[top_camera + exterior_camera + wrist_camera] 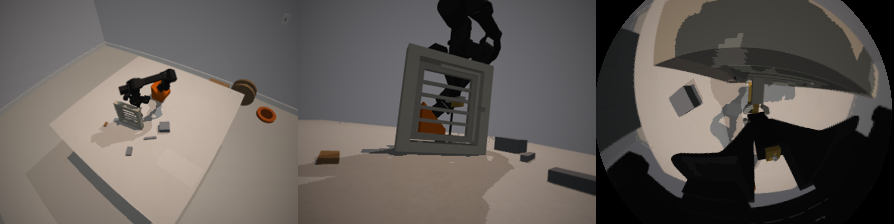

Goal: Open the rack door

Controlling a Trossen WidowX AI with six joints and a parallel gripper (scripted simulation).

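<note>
The grey rack frame (116,110) (405,102) (746,35) stands upright on the table. Its slatted door (469,125) sits within the frame in the exterior view, at most slightly ajar. My gripper (760,124) is on the robot's side of the door, its fingers shut on the handle. Brass parts of the handle (458,104) (772,153) show through the slats and between the fingers in the wrist view. The fingers cover most of the handle, so I cannot tell how far it is turned.
A grey block (164,126) (510,144) (684,102) lies beside the rack. A thin grey bar (150,138), a smaller grey block (128,151) and a small orange block (106,124) (329,157) also lie on the table. An orange base (160,92) (428,122) stands behind the rack.
</note>
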